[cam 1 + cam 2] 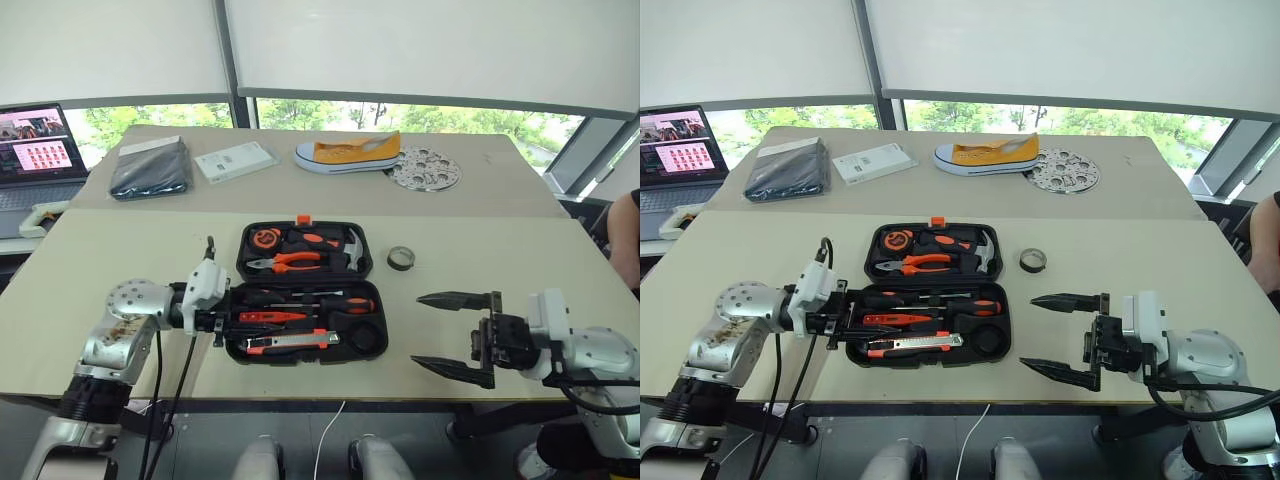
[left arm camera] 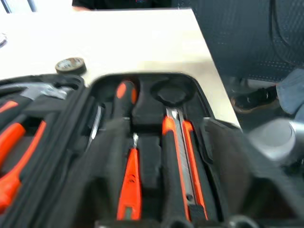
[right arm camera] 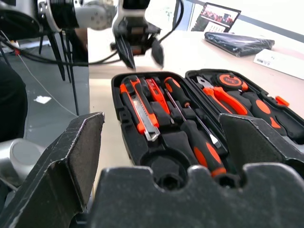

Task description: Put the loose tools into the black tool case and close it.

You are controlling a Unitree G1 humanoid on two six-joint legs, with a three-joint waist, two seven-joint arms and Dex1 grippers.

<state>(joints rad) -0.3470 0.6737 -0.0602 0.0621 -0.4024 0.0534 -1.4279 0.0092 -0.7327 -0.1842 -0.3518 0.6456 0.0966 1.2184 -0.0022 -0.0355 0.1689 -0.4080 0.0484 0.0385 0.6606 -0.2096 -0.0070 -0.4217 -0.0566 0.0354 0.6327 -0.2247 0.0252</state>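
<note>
Grippers flanked the open black tool case (image 1: 304, 292) near the bench's front edge: left gripper (image 3: 138, 51), fingers slightly parted and empty, at the case's left end; right gripper (image 1: 452, 338), jaws wide apart and empty, off its right. Screwdrivers (image 1: 345, 304) and utility knife (image 1: 292, 343) sat slotted inside; tape roll (image 1: 401, 258) lay beside the case.

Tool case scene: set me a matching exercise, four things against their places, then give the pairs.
Things:
1. tape roll
2. utility knife
3. yellow shoe
4. right gripper

Places:
A. on the far table
B. in the open black tool case, near half
C. on the table just right of the case
D. above the table's near edge, jaws wide apart

Pairs: 1-C, 2-B, 3-A, 4-D
</note>
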